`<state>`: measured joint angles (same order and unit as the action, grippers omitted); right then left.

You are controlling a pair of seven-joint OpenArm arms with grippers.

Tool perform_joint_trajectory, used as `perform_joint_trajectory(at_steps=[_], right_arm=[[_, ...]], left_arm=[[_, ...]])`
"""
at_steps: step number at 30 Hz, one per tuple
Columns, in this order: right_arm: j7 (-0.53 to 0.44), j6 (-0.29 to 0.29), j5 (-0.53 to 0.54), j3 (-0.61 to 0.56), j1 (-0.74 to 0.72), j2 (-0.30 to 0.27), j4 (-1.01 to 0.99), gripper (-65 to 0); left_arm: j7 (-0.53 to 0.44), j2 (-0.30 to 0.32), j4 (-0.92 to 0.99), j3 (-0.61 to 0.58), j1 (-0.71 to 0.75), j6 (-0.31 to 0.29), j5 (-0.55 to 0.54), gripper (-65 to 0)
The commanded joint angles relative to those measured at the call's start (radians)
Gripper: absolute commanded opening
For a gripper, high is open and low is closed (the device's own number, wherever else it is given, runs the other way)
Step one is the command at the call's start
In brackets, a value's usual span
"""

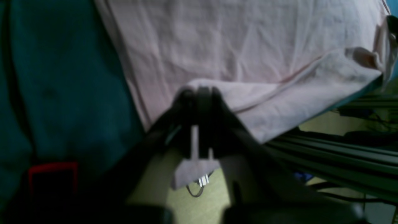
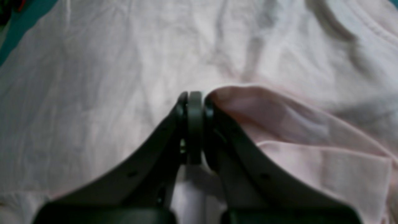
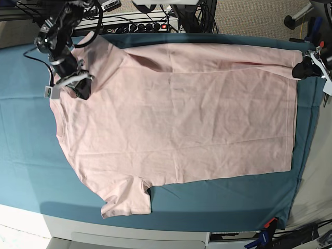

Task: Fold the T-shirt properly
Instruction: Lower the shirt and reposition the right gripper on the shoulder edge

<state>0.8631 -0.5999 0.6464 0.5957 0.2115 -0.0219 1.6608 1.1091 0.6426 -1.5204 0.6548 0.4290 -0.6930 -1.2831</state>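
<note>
The pale pink T-shirt (image 3: 176, 114) lies spread flat on the teal tablecloth (image 3: 26, 145), neck end to the left and hem to the right, one sleeve pointing at the front edge. My left gripper (image 3: 302, 69) is shut on the far hem corner at the right. In the left wrist view its jaws (image 1: 201, 93) pinch a raised fold of the T-shirt (image 1: 233, 46) near the table's edge. My right gripper (image 3: 81, 89) is shut on the fabric at the far shoulder. The right wrist view shows its jaws (image 2: 195, 99) closed beside a lifted pink fold of the T-shirt (image 2: 93, 77).
A power strip with cables (image 3: 140, 25) runs behind the table's far edge. A red clamp (image 3: 270, 224) holds the cloth at the front right corner. A red-framed dark object (image 1: 53, 177) sits low in the left wrist view. The floor lies beyond the right edge.
</note>
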Motion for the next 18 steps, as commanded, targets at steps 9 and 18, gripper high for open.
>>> perform_joint_trajectory(at_steps=[9,18], right_arm=[[-0.034,-0.009,0.022,0.003,-0.105,-0.039,-0.006,-65.0],[-0.068,-0.009,0.023,0.003,-0.105,-0.039,-0.006,-65.0]], left_arm=[[-0.105,0.022,-0.011,0.008,-0.023,0.024,0.063,-65.0],[-0.116,0.022,-0.011,0.008,-0.023,0.023,0.074,-65.0]])
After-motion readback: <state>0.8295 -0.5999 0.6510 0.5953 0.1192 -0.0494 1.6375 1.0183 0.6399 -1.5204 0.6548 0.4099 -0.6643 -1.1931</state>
